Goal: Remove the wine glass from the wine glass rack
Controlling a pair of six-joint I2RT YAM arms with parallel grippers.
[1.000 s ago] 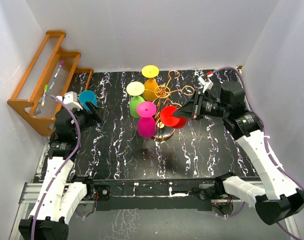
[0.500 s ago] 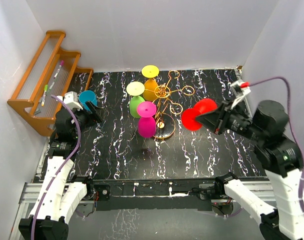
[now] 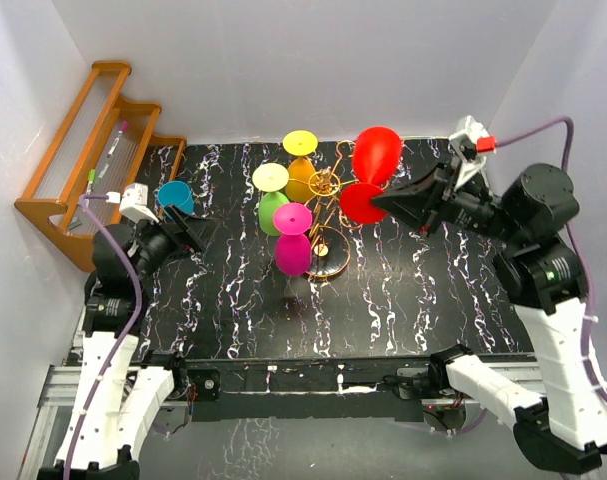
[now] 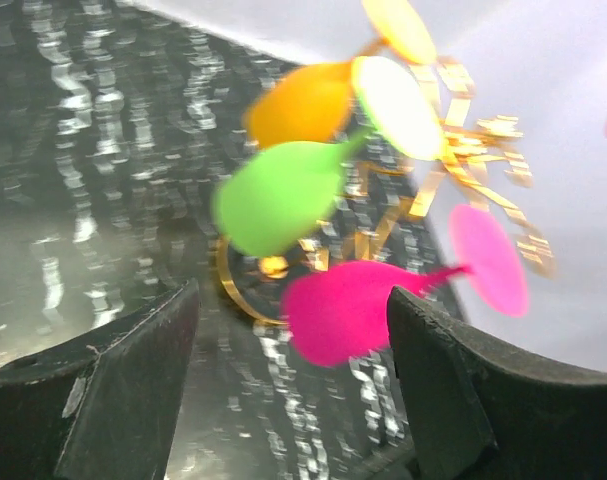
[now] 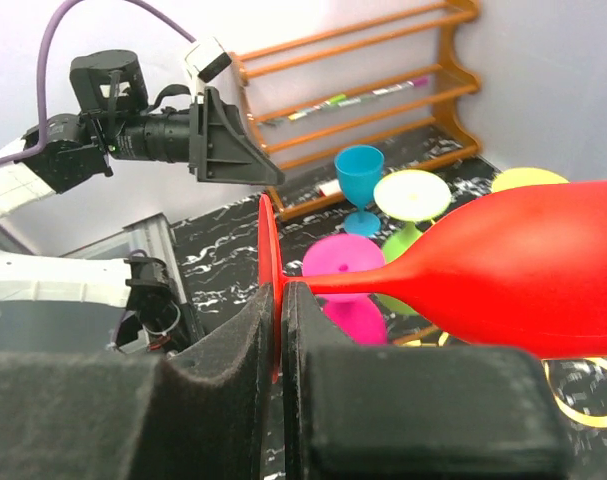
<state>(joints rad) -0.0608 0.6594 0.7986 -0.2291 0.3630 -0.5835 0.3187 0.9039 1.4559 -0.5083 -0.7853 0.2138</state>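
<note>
My right gripper (image 3: 381, 204) is shut on the flat foot of a red wine glass (image 3: 375, 152) and holds it in the air, bowl pointing away, over the right side of the gold wire wine glass rack (image 3: 329, 262). In the right wrist view the foot is pinched edge-on between my fingers (image 5: 281, 300) and the red bowl (image 5: 523, 265) fills the right side. Green (image 3: 273, 210), orange (image 3: 301, 180) and pink (image 3: 292, 254) glasses hang on the rack. My left gripper (image 3: 197, 229) is open and empty, left of the rack, facing the rack (image 4: 473, 165) and its pink glass (image 4: 348, 310).
A teal glass (image 3: 175, 197) stands on the black marbled table beside my left gripper. A stepped wooden shelf (image 3: 93, 150) with pens on it stands at the back left. White walls close in the back and both sides.
My right arm pulled the red glass off the rack to the right, then lifted it and swung it back over the rack's right side. My left arm rose and shifted slightly right.
</note>
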